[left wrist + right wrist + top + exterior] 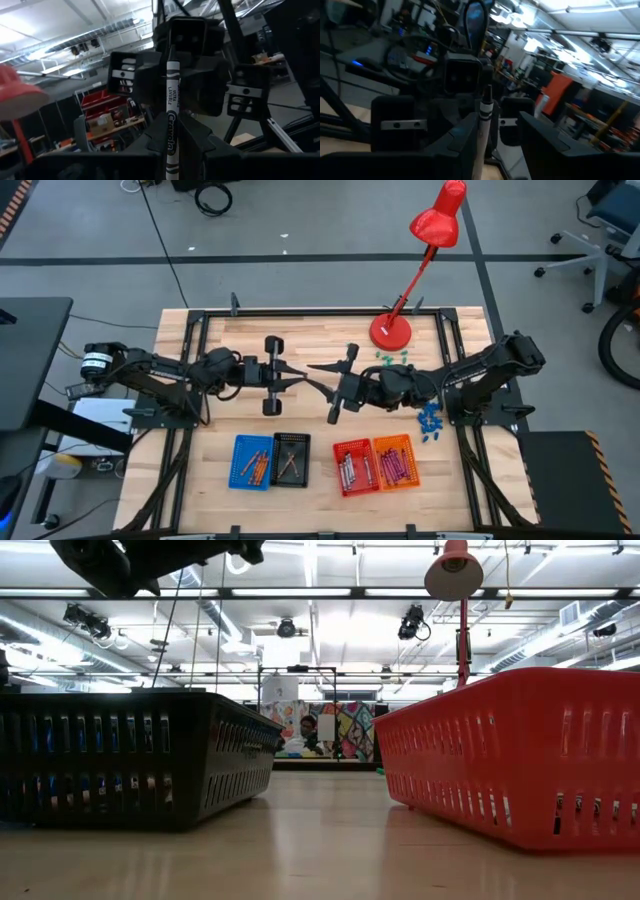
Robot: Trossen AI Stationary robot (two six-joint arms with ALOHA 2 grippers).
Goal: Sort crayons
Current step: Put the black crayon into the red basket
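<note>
Left end effector (pixel 300 378): clenched on a thin black-tipped, paper-wrapped crayon (pixel 171 112), above the wooden desk (pixel 320 475), left of the red desk lamp (pixel 412 270).
Right end effector (pixel 318 370): facing the left one tip to tip, fingers spread beside the same crayon.
Other crayons: in blue (pixel 252 461), black (pixel 290 457), red (pixel 355 466) and orange (pixel 395 461) plastic baskets, nearer than the lamp.

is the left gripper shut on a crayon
Yes: in the left wrist view the left gripper pinches a black-tipped crayon between its fingers.
</note>
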